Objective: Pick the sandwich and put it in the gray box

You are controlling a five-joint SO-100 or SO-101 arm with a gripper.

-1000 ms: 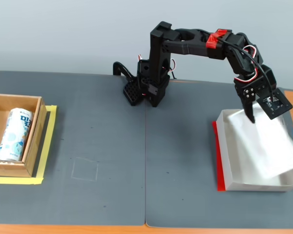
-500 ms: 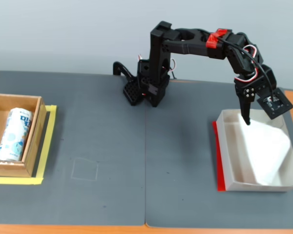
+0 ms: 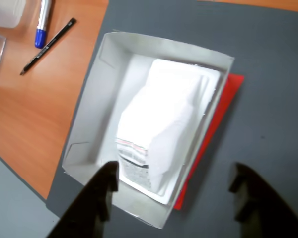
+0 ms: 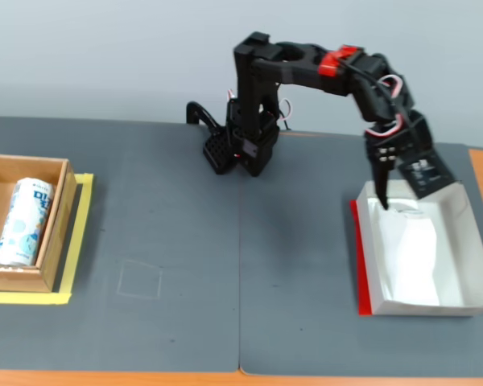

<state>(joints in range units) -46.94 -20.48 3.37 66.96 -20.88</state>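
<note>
Sandwich (image 3: pixel 161 124) in gray box (image 3: pixel 87 124), below claw (image 3: pixel 171 186) (spread wide)

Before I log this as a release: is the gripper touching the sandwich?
Apart. In the wrist view the gripper is open, its fingers spread well above the sandwich, which lies alone in the gray box.

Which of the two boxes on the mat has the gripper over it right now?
The shallow pale grey-white cardboard tray with the red edge strip, holding the white wrapped sandwich; the brown cardboard box holds only a can.
</note>
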